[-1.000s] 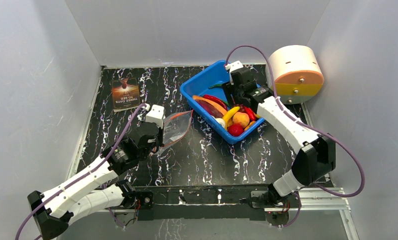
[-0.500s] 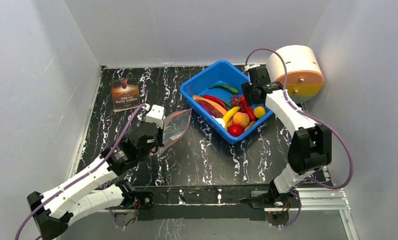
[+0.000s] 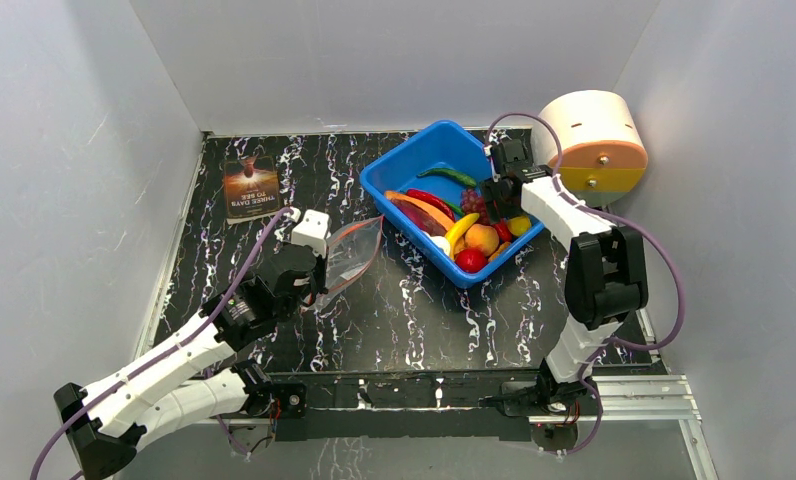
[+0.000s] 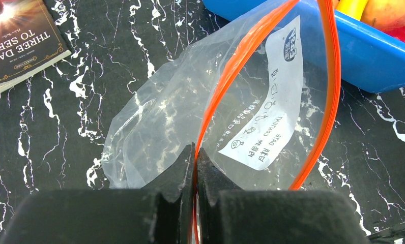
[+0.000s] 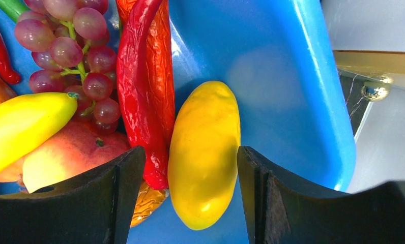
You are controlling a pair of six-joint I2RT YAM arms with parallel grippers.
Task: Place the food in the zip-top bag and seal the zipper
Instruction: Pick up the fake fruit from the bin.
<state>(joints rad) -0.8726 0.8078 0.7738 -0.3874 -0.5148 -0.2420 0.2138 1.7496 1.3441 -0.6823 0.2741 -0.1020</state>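
Top external view: against the frame one second earlier, the right arm has lowered and carried the right end effector (image 3: 501,196) from the middle of the blue tub (image 3: 414,160) toward the tub's right corner. The left arm, the zip-top bag (image 3: 352,255) and the brown book (image 3: 251,187) keep their places on the dark marbled surface (image 3: 424,320). In the right wrist view the right end effector (image 5: 189,158) is released, its jaws standing wide to either side of the lemon (image 5: 204,152). The tip of a red chili (image 5: 139,91) lies between the lemon and the left finger, and whether the right finger touches the lemon cannot be told. The lemon is smooth, glossy yellow and elongated, and lies on the tub floor beside purple grapes (image 5: 73,46), a yellow banana (image 5: 22,122) and an orange peach (image 5: 73,152). The red apple (image 3: 470,260) sits at the tub's near corner and a green chili (image 3: 449,176) toward its far side. The left end effector (image 4: 195,152) is clenched on the zipper (image 4: 334,76), pinching one run of the strip so that the bag's mouth gapes toward the tub. The bag is clear and crinkled, carries a white printed label, and lies just beside the tub's left wall.
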